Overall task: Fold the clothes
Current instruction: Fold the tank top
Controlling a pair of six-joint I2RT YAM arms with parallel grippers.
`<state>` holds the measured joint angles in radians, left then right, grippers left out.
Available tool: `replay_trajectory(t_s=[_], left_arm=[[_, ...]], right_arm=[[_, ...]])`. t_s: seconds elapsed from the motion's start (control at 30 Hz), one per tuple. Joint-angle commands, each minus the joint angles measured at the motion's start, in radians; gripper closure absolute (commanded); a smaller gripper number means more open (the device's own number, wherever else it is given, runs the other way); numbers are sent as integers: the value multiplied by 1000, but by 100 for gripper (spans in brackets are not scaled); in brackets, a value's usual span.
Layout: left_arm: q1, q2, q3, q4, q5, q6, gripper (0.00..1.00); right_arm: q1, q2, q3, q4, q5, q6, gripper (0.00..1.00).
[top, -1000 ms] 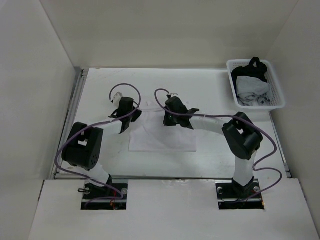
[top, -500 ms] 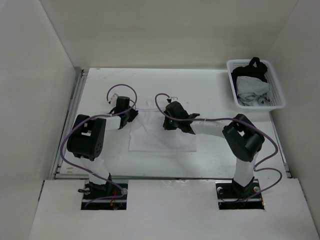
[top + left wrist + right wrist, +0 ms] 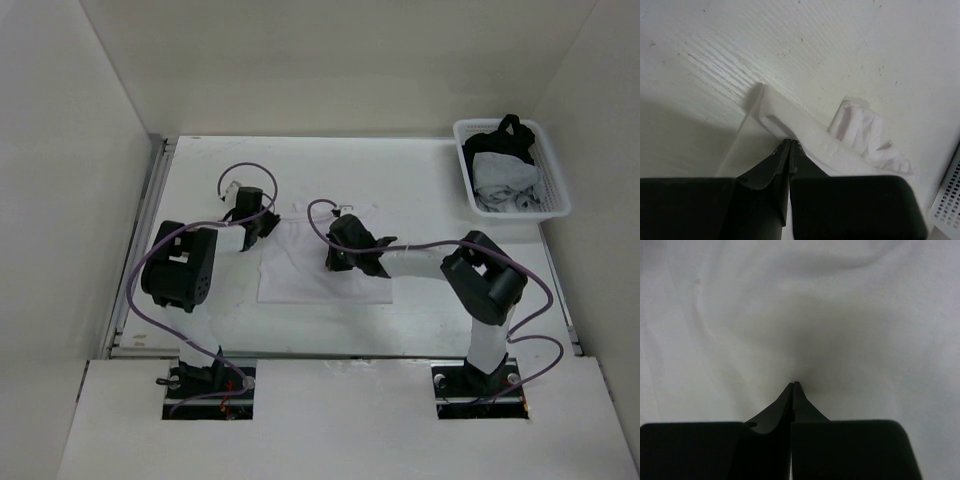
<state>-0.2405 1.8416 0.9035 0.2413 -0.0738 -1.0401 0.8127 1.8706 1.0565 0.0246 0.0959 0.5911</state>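
Observation:
The clothes, a plain white garment (image 3: pixel 320 272), lie spread flat on the table's middle. My left gripper (image 3: pixel 262 228) is shut, its tips (image 3: pixel 790 141) touching a folded edge of the garment (image 3: pixel 815 131) at its far left corner. A crumpled sleeve (image 3: pixel 862 137) lies just beyond. The folded edge is pinched between the jaws. My right gripper (image 3: pixel 342 252) is also shut, low over the garment's middle. Its closed tips (image 3: pixel 795 384) press into the white fabric (image 3: pixel 800 315), which fills that view and dimples around them.
A white mesh basket (image 3: pixel 556 190) stands at the far right corner, holding dark and pale garments; its corner shows in the left wrist view (image 3: pixel 947 202). White walls close in the table on three sides. Purple cables loop over both arms.
The left gripper has shifted slightly left and away to the garment's far left corner. The right gripper has slid a little nearer over the cloth. More of the garment's far edge shows.

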Motion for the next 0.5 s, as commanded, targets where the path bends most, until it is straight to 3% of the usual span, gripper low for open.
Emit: replay_trajectory(t_s=[0.0,0.27,0.47], left_arm=[[8,14,35,32,0,8,100],[57,48,87,99,-32,0,99],[115,39,214,138,-69,-11,97]], right_arm=[[9,-8,-24,31,7,10,100],[12,13,-49,38,2,12,100],[16,36,-61,34,2,13,100]])
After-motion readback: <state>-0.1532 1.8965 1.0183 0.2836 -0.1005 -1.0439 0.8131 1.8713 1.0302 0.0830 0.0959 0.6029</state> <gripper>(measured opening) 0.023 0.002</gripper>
